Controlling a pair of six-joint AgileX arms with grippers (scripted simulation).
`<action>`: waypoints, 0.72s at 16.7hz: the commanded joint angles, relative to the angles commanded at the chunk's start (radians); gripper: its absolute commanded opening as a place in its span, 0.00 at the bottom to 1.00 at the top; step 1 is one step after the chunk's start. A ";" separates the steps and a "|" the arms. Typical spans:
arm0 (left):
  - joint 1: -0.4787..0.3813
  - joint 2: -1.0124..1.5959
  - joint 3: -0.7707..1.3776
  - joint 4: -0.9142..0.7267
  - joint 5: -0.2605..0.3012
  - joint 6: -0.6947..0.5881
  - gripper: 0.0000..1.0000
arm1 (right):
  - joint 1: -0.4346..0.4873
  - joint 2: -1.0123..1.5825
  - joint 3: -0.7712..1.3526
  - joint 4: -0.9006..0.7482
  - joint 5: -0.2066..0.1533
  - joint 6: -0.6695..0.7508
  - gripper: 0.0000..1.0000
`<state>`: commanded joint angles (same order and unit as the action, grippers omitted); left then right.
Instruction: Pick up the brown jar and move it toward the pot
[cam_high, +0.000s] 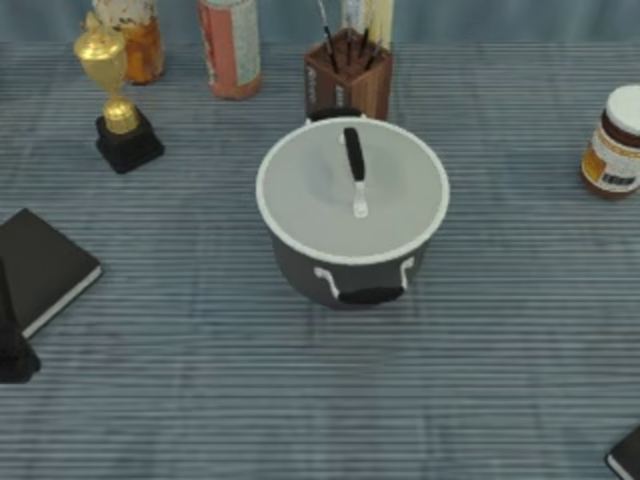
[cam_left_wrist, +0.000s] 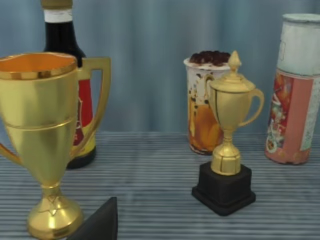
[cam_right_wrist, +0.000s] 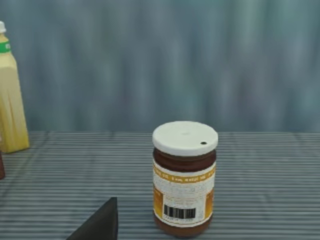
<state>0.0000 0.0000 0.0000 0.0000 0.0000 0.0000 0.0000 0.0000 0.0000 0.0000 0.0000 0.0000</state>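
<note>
While the brown jar (cam_high: 612, 143) sits upright at the table's far right edge, well apart from the pot (cam_high: 352, 210) in the middle, the right gripper (cam_high: 627, 455) is parked at the near right corner, jar straight ahead of its camera; can't tell how its fingers stand; white lid, yellow-and-white label, barcode visible, print too small to read; left gripper (cam_high: 12, 345) idles at the left edge.

You see the brown jar (cam_high: 613, 145) upright at the table's 3 o'clock edge, white lid on, yellow-and-white label with a barcode showing. Well apart, the dark-grey pot (cam_high: 352, 207) sits centred, its white-rimmed lid closed, black bar handle pointing toward 12
</note>
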 joint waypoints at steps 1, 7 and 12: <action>0.000 0.000 0.000 0.000 0.000 0.000 1.00 | 0.000 0.000 0.000 0.000 0.000 0.000 1.00; 0.000 0.000 0.000 0.000 0.000 0.000 1.00 | -0.008 0.134 0.097 -0.122 0.002 -0.018 1.00; 0.000 0.000 0.000 0.000 0.000 0.000 1.00 | -0.033 0.449 0.393 -0.366 0.011 -0.070 1.00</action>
<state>0.0000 0.0000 0.0000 0.0000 0.0000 0.0000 -0.0326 0.4488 0.3929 -0.3655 0.0109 -0.0698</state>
